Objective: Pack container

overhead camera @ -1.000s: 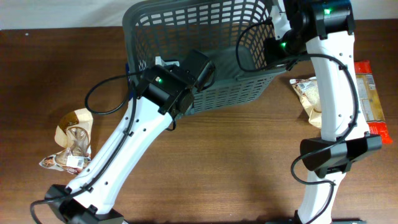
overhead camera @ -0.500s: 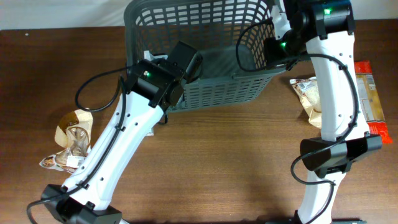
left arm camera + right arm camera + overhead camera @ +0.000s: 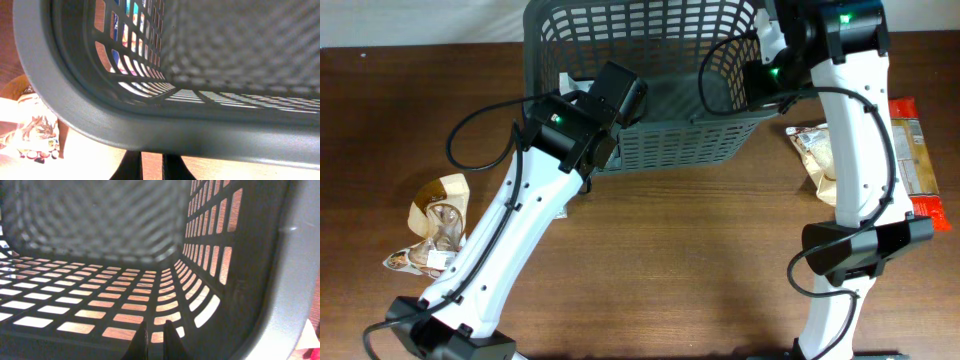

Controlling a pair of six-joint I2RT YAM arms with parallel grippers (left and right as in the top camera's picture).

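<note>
Left arm (image 3: 520,230) stretches to the container (image 3: 670,150) at 12 o'clock, right arm (image 3: 860,130) folds over 3 o'clock. Left gripper (image 3: 150,167) and right gripper (image 3: 155,337) sit narrow; I can't tell whether either is clamped.

Place: robot test bench
Sign: two white arms (image 3: 515,235) fixed at a brown wooden table (image 3: 670,270)
Backdrop: white surface (image 3: 420,20) at 12 o'clock

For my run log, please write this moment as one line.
basket: empty | left gripper: at rim, grip unclear | right gripper: at wall, grip unclear
</note>
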